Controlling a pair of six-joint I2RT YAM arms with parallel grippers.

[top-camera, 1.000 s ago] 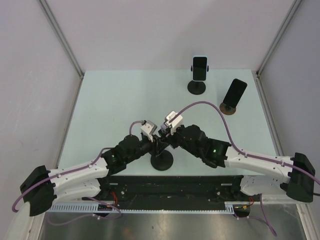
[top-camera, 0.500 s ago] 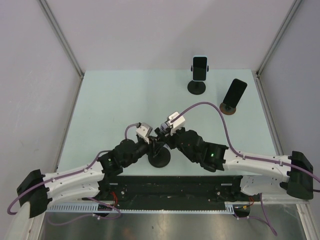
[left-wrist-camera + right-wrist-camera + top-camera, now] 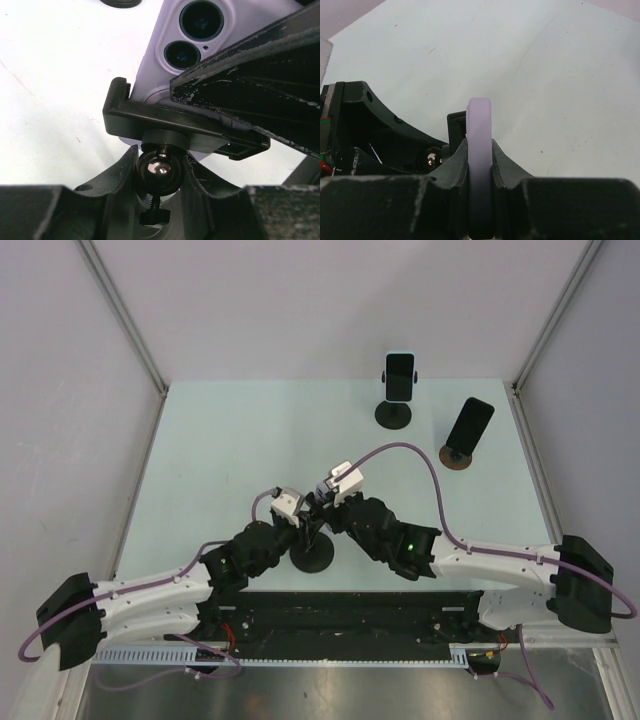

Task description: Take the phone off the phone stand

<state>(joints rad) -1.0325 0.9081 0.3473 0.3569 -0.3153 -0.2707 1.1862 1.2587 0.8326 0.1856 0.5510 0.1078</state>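
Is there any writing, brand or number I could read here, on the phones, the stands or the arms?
None can be read in any view.
Lilac phone: only camera lenses show, no logo.
Its stand: plain black.
Phone on far black stand and leaning phone: dark blank screens.

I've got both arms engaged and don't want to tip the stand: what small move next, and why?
Probably ease the right gripper upward, drawing the phone out of the clamp. It pinches the phone edge-on, the left gripper is shut on the phone stand at its ball joint, and the phone sits in the clamp.
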